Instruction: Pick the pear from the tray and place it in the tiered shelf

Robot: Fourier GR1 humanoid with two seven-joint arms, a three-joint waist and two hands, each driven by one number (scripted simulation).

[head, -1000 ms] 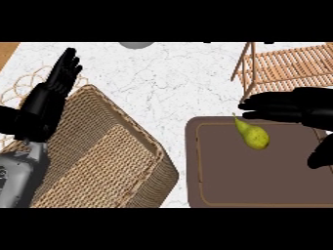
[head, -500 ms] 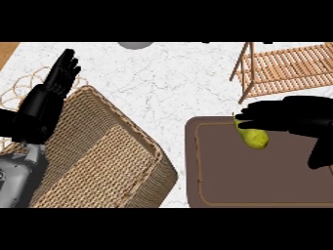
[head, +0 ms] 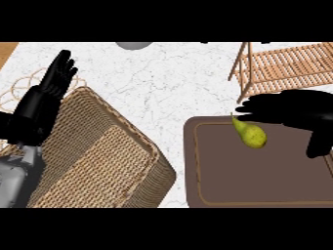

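Observation:
A yellow-green pear [head: 251, 134] lies near the far edge of the dark brown tray [head: 262, 180] at the lower right. My right hand [head: 299, 110] hovers over the tray's far right corner, fingers curved and pointing left, their tips just above the pear's stem, with the thumb hanging down at the right. It holds nothing. The wooden tiered shelf [head: 291, 66] stands beyond the tray at the upper right. My left hand [head: 39, 105] rests open at the left, fingers up, over the wicker basket [head: 104, 166].
The large wicker basket fills the lower left, lying on the white marble counter [head: 176, 88]. A grey round object [head: 134, 45] shows at the far edge. A wire trivet [head: 17, 90] lies beside the basket at the left.
My right hand has drawn slightly back from the pear, its fingers now just above the stem. The pear, the tray and my left hand have stayed put.

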